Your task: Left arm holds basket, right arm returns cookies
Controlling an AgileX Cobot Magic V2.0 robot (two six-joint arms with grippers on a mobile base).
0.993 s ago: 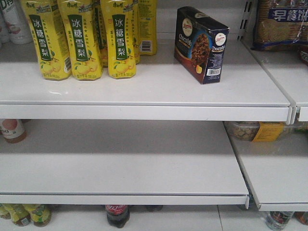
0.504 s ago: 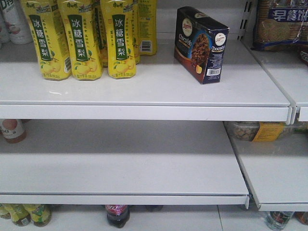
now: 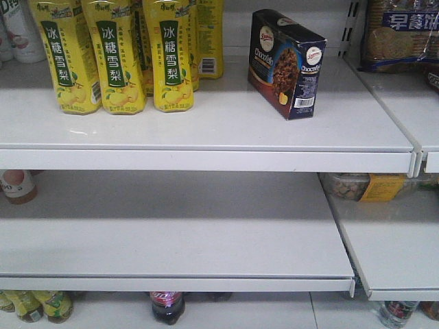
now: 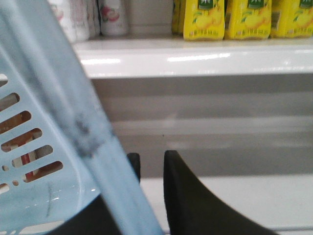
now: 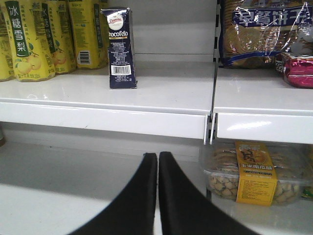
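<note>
Across the last second: no visible shift in the front view. Danisa Chocofello cookie box (image 3: 287,63) standing upright on the upper shelf (image 3: 206,133), same spot and same angle as before, barcode end toward the camera. Judged: return step effectively done — box already back on the shelf, nothing touching it.

Right gripper (image 5: 158,196) at 6 o'clock in the right wrist view, fingers pressed together, nothing between them, low and well clear of the shelf edge. Cookie box (image 5: 120,47) at 11 o'clock from it, well apart.

Left gripper (image 4: 146,196) closed narrow around the light blue handle of the basket (image 4: 34,147), handle bar running diagonally from 11 o'clock down to 6 o'clock between the black fingers. Slotted basket wall at 8 o'clock; something red and white visible through the slots, not identifiable.

Edges and room:
- Yellow pear drink bottles (image 3: 116,55) at 9 o'clock of the box, with a bare gap of shelf between.
- Bag of round crackers (image 3: 401,34) at 3 o'clock on the neighbouring shelf, beyond the shelf joint (image 3: 415,161).
- Box near the back half of the shelf; open white surface in front toward 6 o'clock — no risk of tipping off the front lip as it stands.
- Middle shelf (image 3: 171,233) mostly bare; clear plastic snack tub with yellow label (image 5: 254,176) just at 2 o'clock of the right fingers.

Likely remaining: hold the basket steady, keep the right arm clear.
</note>
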